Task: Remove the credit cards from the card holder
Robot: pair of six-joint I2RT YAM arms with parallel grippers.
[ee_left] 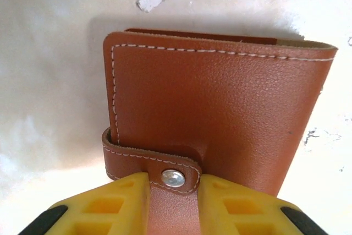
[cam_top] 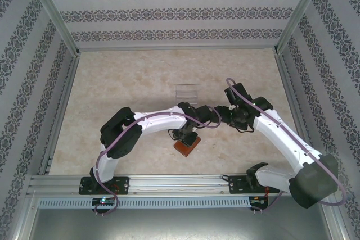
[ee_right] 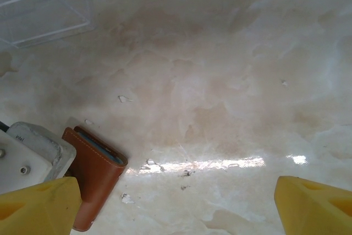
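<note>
Left gripper [ee_left: 173, 210]: two yellow fingers [ee_left: 104, 207] drawn close together, closing over the strap [ee_left: 170, 213] of the card holder [ee_left: 220, 108], with brown leather filling the narrow gap between them. Right gripper [ee_right: 176, 213]: two yellow fingertips [ee_right: 38, 205] spread wide at the bottom corners of the right wrist view, holding nothing, with bare table [ee_right: 220, 81] between them.

One card holder: reddish-brown leather with pale stitching, folded shut and fastened by one round metal snap stud [ee_left: 174, 178] on the strap. Resting on the marbled beige table, near the front edge and roughly midway between the two arm bases, directly under the left gripper in the top view. From the right wrist, the same holder at lower left, with a thin blue-grey strip along its upper edge and the pale grey body of the left gripper close against it.

One clear plastic tray [cam_top: 187, 93], farther back on the table, well apart from the holder. One corner of it also at the upper left of the right wrist view.

Two white arms [cam_top: 157, 119], both bent toward the middle of the table. Right gripper hovering to the right of the left wrist, apart from the holder.
</note>
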